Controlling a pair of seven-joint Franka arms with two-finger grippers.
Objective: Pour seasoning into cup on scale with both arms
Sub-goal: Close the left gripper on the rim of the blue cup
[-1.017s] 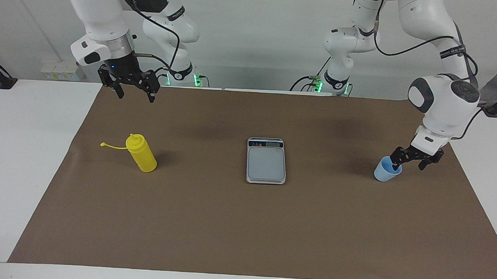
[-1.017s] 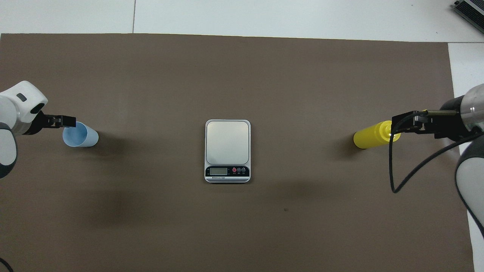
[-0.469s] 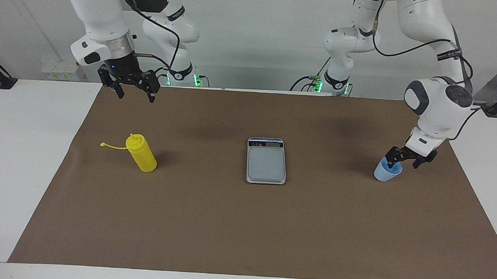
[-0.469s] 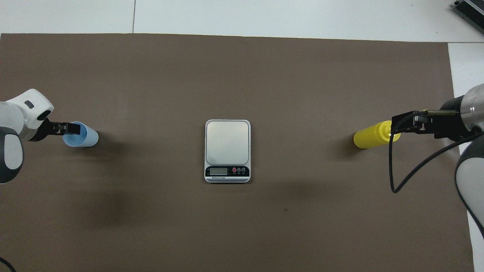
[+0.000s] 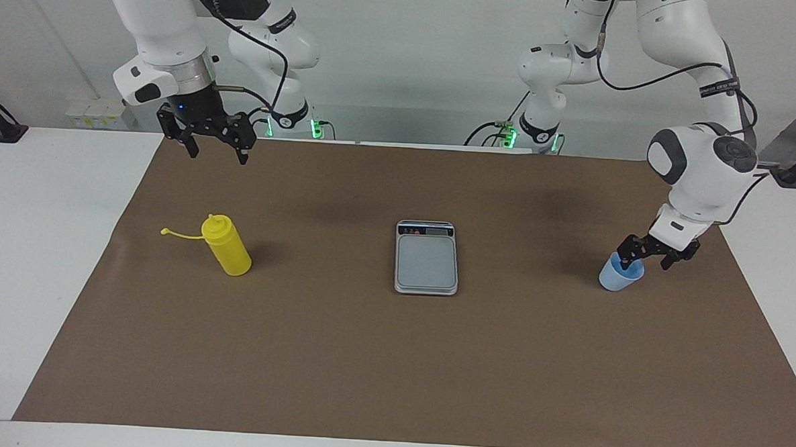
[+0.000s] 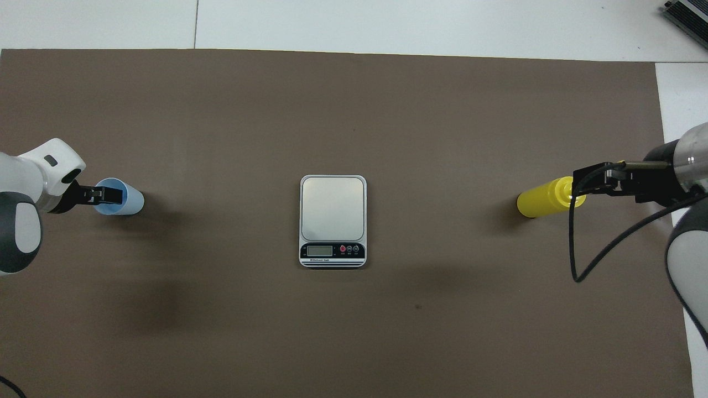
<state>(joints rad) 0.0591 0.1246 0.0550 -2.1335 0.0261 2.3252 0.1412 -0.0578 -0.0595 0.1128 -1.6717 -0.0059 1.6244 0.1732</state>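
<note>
At the worktop's point(image 5: 47, 248) left-arm edge, the cup point(image 5: 619, 274) is being straddled at its rim by the left hand point(image 5: 652, 253), fingers apart; closing off-centre risks tipping it. The right hand point(image 5: 215, 141), open, is waiting over the middle of the right-arm edge.

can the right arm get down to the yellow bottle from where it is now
Probably yes. The right gripper hangs open above the mat, the seasoning stands upright with nothing beside it, and no obstacle lies between them.
</note>
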